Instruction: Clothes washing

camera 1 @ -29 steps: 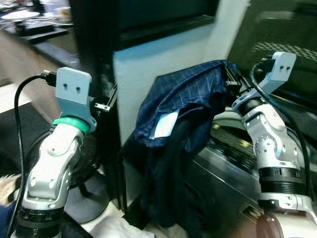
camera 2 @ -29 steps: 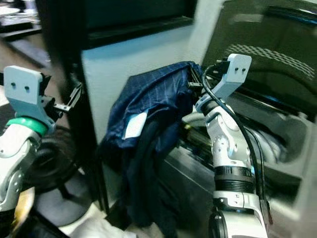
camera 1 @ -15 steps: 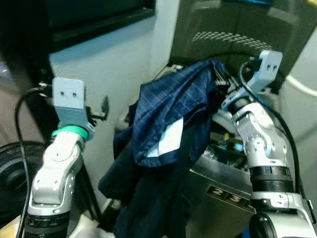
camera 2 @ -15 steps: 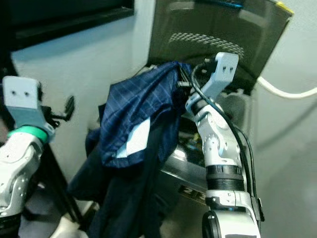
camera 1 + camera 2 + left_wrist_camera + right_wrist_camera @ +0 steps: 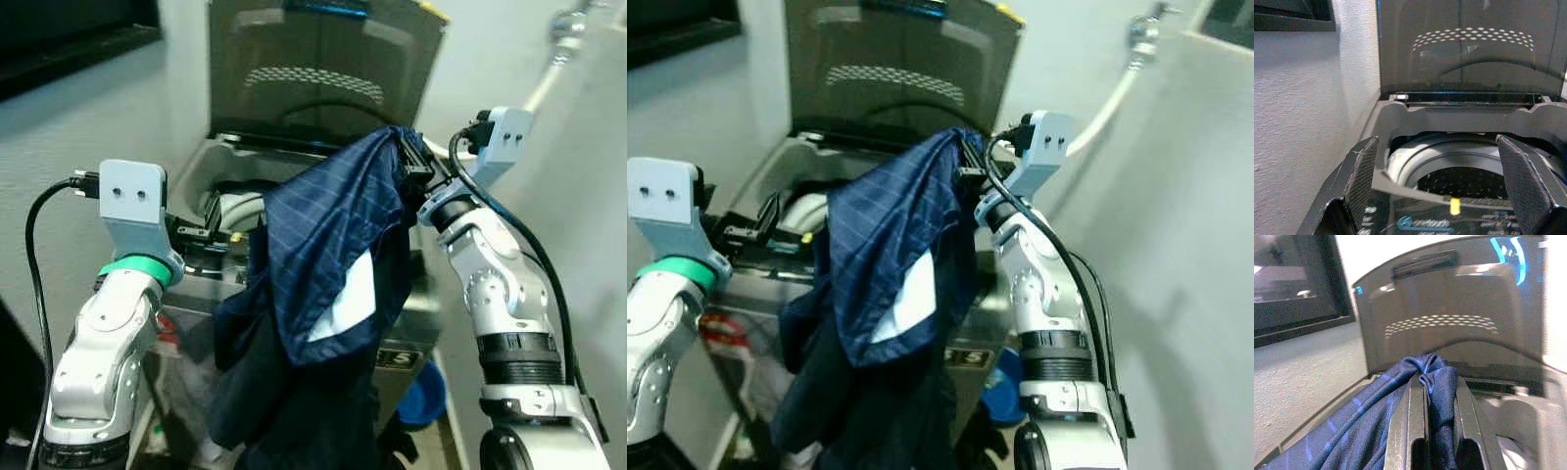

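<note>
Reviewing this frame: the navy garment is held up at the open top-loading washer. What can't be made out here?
- Washer drum: left wrist view shows a dark perforated patch; any laundry inside cannot be told.
- Dark navy pinstriped garment: its lower end is cut off by the eye views' bottom edge.
- Washer front panel: the garment covers most of it; markings too small.
- Right gripper: cloth bunched between its fingers.
- Left gripper: open.

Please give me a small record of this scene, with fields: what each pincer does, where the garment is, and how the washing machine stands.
right pincer: shut on the navy garment, held up over the machine
left pincer: open, holding nothing, pointed at the drum
navy garment: hangs from the right pincer, in front of the machine, not yet in the drum
washing machine: top loader
lid: raised
</note>
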Robot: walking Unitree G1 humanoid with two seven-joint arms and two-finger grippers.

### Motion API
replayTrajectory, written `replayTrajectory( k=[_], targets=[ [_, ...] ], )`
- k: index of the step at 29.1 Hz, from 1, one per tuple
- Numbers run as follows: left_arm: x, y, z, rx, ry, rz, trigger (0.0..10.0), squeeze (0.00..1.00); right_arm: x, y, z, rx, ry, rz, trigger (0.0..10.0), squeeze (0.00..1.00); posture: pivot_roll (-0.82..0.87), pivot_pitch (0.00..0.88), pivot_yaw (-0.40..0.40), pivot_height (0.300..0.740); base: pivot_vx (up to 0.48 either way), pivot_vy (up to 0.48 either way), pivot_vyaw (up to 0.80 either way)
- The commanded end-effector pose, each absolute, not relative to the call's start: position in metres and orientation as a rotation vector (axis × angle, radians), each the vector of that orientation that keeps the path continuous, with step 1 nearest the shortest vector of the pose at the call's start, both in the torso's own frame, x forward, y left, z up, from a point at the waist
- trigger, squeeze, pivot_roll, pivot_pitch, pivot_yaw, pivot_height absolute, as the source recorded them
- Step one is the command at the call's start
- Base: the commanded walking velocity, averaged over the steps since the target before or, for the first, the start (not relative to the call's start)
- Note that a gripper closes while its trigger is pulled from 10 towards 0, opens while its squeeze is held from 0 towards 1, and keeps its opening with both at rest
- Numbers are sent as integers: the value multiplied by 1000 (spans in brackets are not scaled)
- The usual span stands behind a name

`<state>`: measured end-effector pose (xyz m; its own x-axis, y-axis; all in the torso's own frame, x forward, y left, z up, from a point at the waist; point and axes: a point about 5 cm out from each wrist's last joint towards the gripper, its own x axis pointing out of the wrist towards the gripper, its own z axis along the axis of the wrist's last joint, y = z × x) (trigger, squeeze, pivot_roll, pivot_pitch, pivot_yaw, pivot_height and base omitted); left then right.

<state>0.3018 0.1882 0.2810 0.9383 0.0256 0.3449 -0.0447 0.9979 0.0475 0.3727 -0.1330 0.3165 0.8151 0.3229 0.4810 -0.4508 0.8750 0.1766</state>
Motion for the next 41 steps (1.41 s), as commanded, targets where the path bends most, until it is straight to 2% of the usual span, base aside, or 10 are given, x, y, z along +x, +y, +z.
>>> replayTrajectory(
  k=[1,13,18,24,32,41],
  targets=[
    [300,184,286,28,-374,15,10000,0,370,-141,329,293,-511,387,10000,0,24,35,-31,740,0,0,-800],
    [298,184,289,20,-409,19,10000,0,369,-140,332,272,-521,394,10000,0,23,33,-36,740,0,0,-766],
    [291,188,307,-17,-545,54,10000,0,365,-130,331,256,-529,457,10000,0,23,33,-36,740,117,0,0],
    [287,189,317,1,-591,51,10000,0,361,-124,339,223,-562,491,10000,0,25,34,-38,740,364,0,95],
    [286,188,319,12,-604,47,10000,0,356,-117,347,164,-610,527,10000,0,25,34,-38,740,387,0,771],
    [286,187,322,21,-620,31,10000,0,356,-123,348,212,-630,505,10000,0,27,35,-41,740,384,0,0]
  ],
)
